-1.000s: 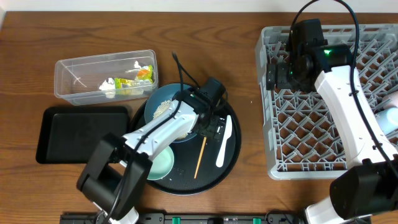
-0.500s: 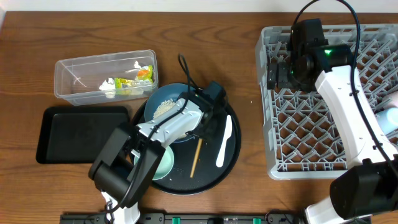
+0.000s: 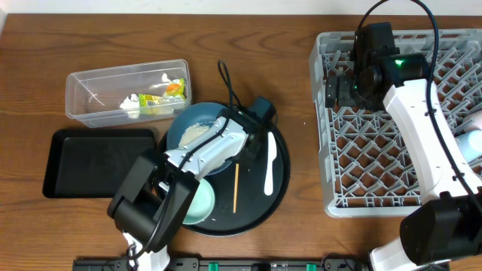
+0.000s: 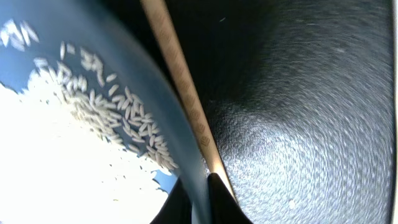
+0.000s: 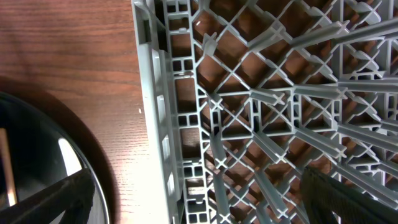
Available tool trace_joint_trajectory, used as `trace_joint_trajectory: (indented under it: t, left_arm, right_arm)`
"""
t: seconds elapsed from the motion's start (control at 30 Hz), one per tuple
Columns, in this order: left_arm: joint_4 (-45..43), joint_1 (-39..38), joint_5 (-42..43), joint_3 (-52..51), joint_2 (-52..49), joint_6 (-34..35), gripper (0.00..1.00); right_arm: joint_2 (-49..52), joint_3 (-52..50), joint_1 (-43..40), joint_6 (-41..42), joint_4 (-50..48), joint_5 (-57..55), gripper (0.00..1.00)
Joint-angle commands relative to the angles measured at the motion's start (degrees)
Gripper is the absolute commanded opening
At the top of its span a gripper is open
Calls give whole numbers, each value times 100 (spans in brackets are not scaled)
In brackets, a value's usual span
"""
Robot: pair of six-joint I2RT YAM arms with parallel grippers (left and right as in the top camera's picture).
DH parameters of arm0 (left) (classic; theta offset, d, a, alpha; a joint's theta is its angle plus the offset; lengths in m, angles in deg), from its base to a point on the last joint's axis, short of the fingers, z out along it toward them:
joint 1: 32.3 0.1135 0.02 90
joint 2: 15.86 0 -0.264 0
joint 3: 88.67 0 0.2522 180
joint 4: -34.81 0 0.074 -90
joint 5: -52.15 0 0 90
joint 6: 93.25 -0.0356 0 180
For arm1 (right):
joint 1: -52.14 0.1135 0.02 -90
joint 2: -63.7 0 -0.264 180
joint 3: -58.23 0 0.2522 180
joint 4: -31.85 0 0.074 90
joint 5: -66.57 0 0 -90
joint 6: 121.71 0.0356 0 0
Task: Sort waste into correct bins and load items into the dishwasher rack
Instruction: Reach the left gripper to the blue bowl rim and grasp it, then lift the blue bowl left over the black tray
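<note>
Left gripper (image 3: 250, 144): jaws pinched tight on the right-hand rim of the big dark-blue round bowl (image 3: 178, 134). In the left wrist view the thin rim runs straight down between the two fingers (image 4: 227, 202).

The bowl is on the upper-left part of the large round black tray (image 3: 280, 192). Contents: a heap of loose white rice grains (image 3: 197, 132).

Also on this tray:
- thin wooden stick (image 3: 235, 187), just beside the bowl's rim
- white plastic utensil (image 3: 269, 162), right of the stick
- smaller pale mint bowl (image 3: 199, 202), lower left

Clear plastic rectangular tub (image 3: 83, 83), contents: crumpled yellow-green-orange snack wrapper (image 3: 164, 93) and small white scraps (image 3: 132, 102). The shallow black rectangular tray (image 3: 98, 162) lies below the tub.

Right gripper (image 3: 337, 89): fingers spread wide, nothing between them. It is over the left edge of the large square light-grey plastic rack (image 3: 376, 150). A light-blue cup (image 3: 471, 144) is at the rack's right side.
</note>
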Motion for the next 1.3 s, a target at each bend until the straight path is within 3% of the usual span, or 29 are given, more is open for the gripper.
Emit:
trace_joint_trajectory:
  t: [0.0,0.83,1.1,1.27]
  left_arm:
    - [81,24,79,57,72,61,7]
    - [990,149,81,109,2142,63,6]
    - [1342,1043,120,109,2651,63,6]
    - [1434,1978,1021,107,2761,-284,6]
  right_arm:
    - [-35,57,-44,103,-7,-83,99]
    - [-35,57,-44,105,68,-81,99]
    - [-35,57,-44,105,94,-83,99]
    - [-35,57,-44,103,114,-83,99]
